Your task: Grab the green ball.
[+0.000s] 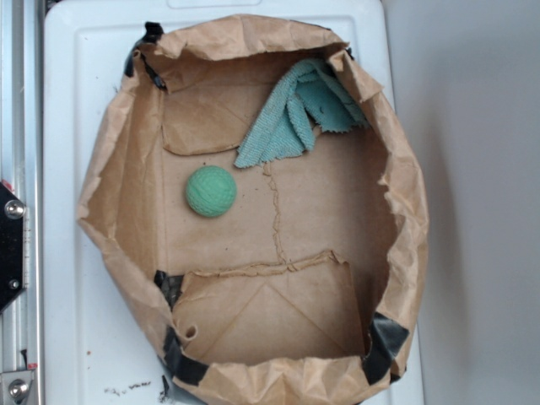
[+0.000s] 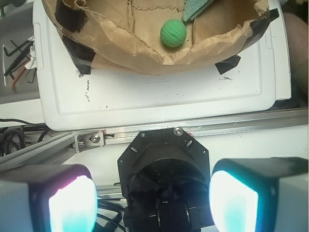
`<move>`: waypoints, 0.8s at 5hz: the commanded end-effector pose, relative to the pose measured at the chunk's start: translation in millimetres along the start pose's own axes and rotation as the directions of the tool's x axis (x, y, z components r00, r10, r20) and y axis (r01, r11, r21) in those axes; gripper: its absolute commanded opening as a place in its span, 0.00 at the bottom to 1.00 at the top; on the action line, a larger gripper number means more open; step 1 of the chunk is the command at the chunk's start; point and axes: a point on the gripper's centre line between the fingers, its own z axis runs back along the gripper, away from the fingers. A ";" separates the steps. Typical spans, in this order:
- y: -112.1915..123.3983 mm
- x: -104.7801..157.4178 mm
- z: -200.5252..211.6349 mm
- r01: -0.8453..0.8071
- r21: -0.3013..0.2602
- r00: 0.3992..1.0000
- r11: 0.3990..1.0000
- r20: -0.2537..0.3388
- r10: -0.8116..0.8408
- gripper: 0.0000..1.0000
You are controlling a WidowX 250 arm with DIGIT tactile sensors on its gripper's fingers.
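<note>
Nearest the wrist camera, the gripper (image 2: pixel 153 198) shows two glowing pads set wide apart with nothing between them, hanging outside the white tray (image 2: pixel 159 99). The green ball (image 1: pixel 211 191) lies on the floor of the brown paper bag (image 1: pixel 396 211), toward its left wall, just below the teal cloth (image 1: pixel 295 114). The likely trouble is a finger catching the bag's crumpled rim on the way in, or nudging the ball so it rolls off.

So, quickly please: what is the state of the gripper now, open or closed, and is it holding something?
Gripper: open, holding nothing; the green ball lies far off.
</note>
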 end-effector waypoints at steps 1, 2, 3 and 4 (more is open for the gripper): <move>0.0 0.0 0.0 0.000 0.000 1.000 1.000 0.000 0.000 1.00; 11.4 30.7 -9.9 0.023 0.002 0.998 1.000 0.059 -0.023 1.00; 18.3 60.6 -17.9 0.018 0.010 0.992 1.000 0.122 -0.019 1.00; 28.8 86.7 -30.1 0.005 0.046 0.986 0.999 0.166 -0.013 1.00</move>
